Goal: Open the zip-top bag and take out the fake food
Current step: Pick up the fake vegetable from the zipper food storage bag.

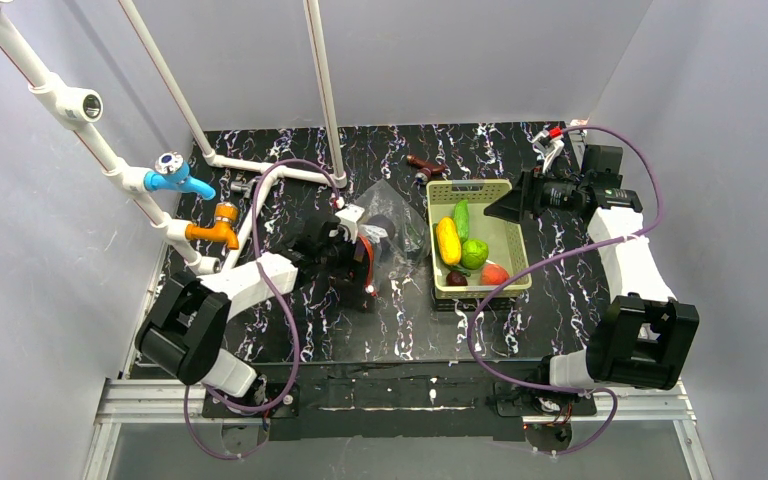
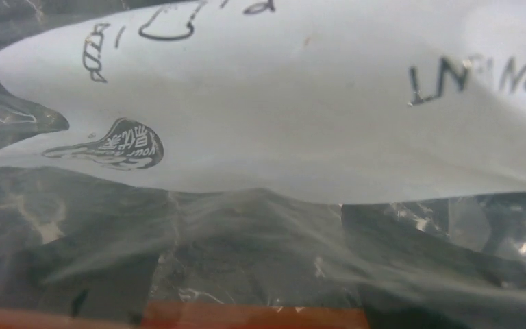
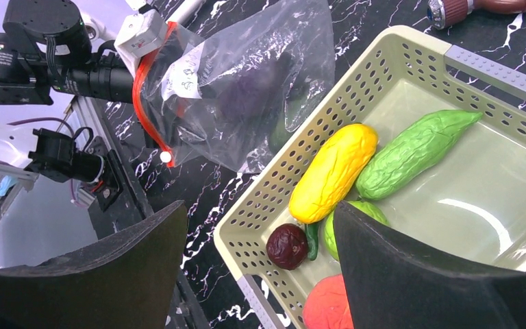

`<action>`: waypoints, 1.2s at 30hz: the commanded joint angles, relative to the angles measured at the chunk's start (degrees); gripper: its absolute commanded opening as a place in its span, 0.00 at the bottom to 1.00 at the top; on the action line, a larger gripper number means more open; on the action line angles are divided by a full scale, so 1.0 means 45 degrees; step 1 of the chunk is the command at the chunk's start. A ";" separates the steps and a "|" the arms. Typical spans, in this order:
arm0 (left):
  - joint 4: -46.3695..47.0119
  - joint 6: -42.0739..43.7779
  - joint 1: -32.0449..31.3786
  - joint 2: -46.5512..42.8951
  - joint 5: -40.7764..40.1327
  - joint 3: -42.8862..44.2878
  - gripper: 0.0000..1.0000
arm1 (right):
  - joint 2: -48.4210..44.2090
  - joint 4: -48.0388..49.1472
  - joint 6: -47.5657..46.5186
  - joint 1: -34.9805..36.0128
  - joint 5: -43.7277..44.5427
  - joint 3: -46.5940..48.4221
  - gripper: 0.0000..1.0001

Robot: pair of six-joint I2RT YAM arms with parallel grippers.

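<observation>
We see the zip-top bag (image 1: 392,232), clear crinkly film with a red-orange strip (image 1: 365,265), on the marbled counter (image 1: 410,330) at nine o'clock of the perforated basket (image 1: 470,187) holding bumpy fake food (image 3: 332,171). The left claw (image 1: 357,245) meets that strip; it is wide open. The right claw (image 1: 505,205) gapes empty at the basket's three o'clock. The left wrist view shows only film, a printed white label (image 2: 281,103) and the red-orange strip.

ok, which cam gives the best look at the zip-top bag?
Right wrist: nearly the whole zip-top bag shows, clear plastic, red zipper edge, dark shapes inside. Top external shows it small, left of the basket, partly behind the left arm. Left wrist is too close: just crinkled plastic, a white label, a red strip.
</observation>
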 commanded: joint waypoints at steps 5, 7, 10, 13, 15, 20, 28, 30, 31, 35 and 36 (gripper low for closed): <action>-0.2609 -0.1746 0.0068 -0.1748 0.0683 0.0178 1.00 | -0.0158 0.0124 -0.0004 0.0069 -0.0316 0.0208 0.84; -0.3208 -0.1544 0.0070 -0.2415 0.0484 0.0126 1.00 | -0.0148 0.0128 -0.0004 0.0065 -0.0316 0.0208 0.84; -0.4324 -0.0855 0.0068 -0.2946 0.0197 0.0448 1.00 | -0.0089 0.0131 -0.0004 0.0097 0.6536 0.0208 0.84; -0.3195 -0.0377 0.0070 -0.3144 -0.0639 -0.0564 1.00 | -0.0045 0.0113 -0.0004 0.0188 0.6536 0.0219 0.84; 0.0340 -0.0317 0.0059 -0.3290 -0.0743 -0.2183 1.00 | -0.0031 0.0105 -0.0004 0.0269 0.6536 0.0237 0.84; 0.5102 -0.0946 0.0053 -0.2393 -0.1790 -0.4014 0.56 | -0.0072 0.0063 -0.0004 0.0475 0.6536 0.0251 0.84; 0.5127 -0.2193 0.0048 -0.3235 -0.1491 -0.4421 0.00 | 0.0615 -0.3119 -0.3388 0.3035 0.6536 0.1384 0.84; 0.3497 -0.2496 0.0048 -0.4115 -0.1276 -0.4005 0.33 | 0.0583 -0.3763 -0.3388 0.3996 0.6536 0.1579 0.84; 0.2724 -0.2675 0.0048 -0.4596 -0.1225 -0.3830 0.44 | 0.0535 -0.4064 -0.3388 0.4518 0.6536 0.1688 0.84; 0.0801 -0.3523 0.0125 -0.6551 -0.1101 -0.3919 0.87 | 0.0276 -0.4264 -0.3388 0.5991 0.6536 0.1845 0.84; 0.0424 -0.3670 0.0153 -0.6964 -0.1061 -0.3954 0.97 | 0.0194 -0.4170 -0.3388 0.6284 0.6536 0.1789 0.84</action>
